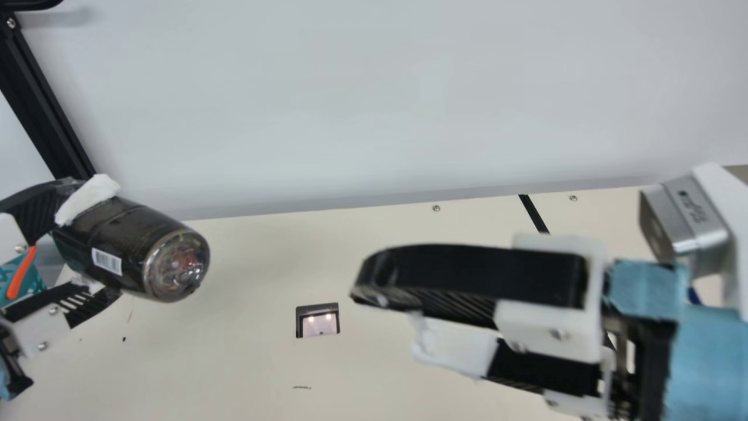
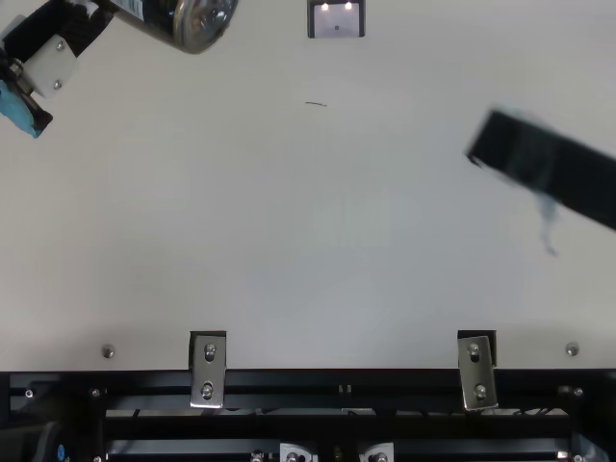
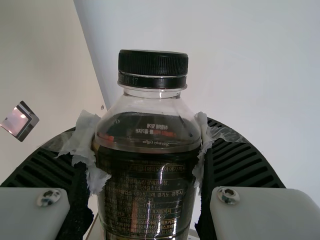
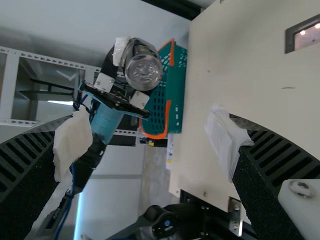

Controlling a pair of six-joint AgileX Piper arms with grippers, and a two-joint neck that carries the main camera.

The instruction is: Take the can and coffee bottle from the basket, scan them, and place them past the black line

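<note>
Has black rails (image 2: 337,378) along the near edge of the table (image 2: 289,221), with two metal brackets (image 2: 208,371) bolted over them. Just beyond, shows screws (image 2: 108,351) set into the plain cream surface. Over the right part of the table, keeps the right hand (image 1: 391,318) released, both fingers well apart and bearing white padding (image 4: 72,140). Over the left part, has the left hand (image 1: 105,242) clenched around the bottle (image 1: 137,245), dark, lifted off the surface and tilted, with its clear base towards the middle and a barcode label (image 1: 107,261) in sight. Near the middle, bears a short dark mark (image 1: 301,387) on the surface and, past that, a lit scanner (image 1: 317,330) sunk into it. Off the left side of the table, has a teal basket (image 4: 177,87) with orange handles. Farther back, to the right of the scanner, carries the black line (image 1: 533,211) up to the far edge, between two screws. Behind, rises to a pale grey wall (image 1: 374,105), with a black post (image 1: 41,93) slanting at the left. Out in the room, has a white metal rack (image 4: 50,57) and a strip of grey floor (image 4: 156,175).
</note>
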